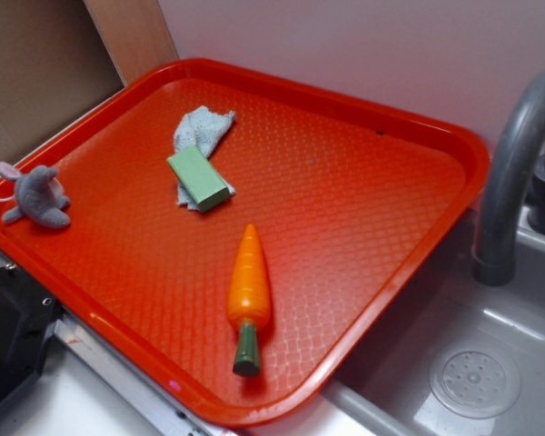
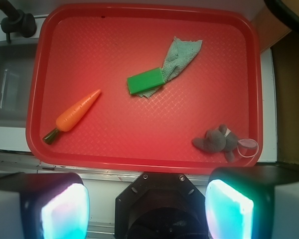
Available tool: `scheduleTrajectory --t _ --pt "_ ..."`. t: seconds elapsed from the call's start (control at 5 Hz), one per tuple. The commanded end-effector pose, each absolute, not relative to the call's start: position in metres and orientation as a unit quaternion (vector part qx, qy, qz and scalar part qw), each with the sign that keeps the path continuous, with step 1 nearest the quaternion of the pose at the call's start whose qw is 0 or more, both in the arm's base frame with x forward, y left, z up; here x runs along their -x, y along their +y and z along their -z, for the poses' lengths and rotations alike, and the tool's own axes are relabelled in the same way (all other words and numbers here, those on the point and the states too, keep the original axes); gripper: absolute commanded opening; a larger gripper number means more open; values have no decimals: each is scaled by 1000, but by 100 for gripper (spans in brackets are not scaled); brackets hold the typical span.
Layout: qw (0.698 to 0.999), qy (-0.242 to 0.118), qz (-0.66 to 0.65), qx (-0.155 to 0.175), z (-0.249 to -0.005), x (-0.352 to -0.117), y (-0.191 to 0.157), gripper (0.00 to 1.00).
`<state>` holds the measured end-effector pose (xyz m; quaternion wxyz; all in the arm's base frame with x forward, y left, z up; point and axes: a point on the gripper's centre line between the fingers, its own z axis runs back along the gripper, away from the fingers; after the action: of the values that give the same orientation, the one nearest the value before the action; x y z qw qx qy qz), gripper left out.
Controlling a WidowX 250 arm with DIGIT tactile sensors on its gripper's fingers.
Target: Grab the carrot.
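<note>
The carrot (image 1: 249, 282) (image 2: 77, 111) lies flat on the red tray (image 1: 395, 173) (image 2: 114, 142), near the tray's sink-side front corner. Its orange tip points toward the tray's middle and its dark green stem toward the rim. In the wrist view my gripper (image 2: 147, 209) hovers high above, off the tray's near edge, well away from the carrot. Its two fingers (image 2: 65, 211) stand wide apart with glowing pads and nothing between them. The gripper does not show in the exterior view.
A green rectangular block (image 1: 198, 177) (image 2: 146, 81) rests partly on a pale crumpled cloth (image 1: 203, 127) (image 2: 182, 57). A grey plush mouse (image 1: 36, 195) (image 2: 217, 141) sits at the tray's edge. A grey faucet (image 1: 513, 173) and sink (image 1: 472, 372) adjoin the tray.
</note>
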<state>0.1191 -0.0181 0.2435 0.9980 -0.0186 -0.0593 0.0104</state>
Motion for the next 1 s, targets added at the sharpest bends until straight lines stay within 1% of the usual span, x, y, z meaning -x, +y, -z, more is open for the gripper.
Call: scheduleTrajectory --t 0.0,0.2,0.4,0.6,0.8 --pt "998 -59 -10 19 -244 -119 -18 100" --pt "988 -116 -97 28 -240 -116 -28 100" --pt "974 -145 -174 29 -235 -115 -40 100" --pt "961 -160 -225 28 -216 -122 -60 100" --pt "957 -158 -240 39 -191 -136 -84 100"
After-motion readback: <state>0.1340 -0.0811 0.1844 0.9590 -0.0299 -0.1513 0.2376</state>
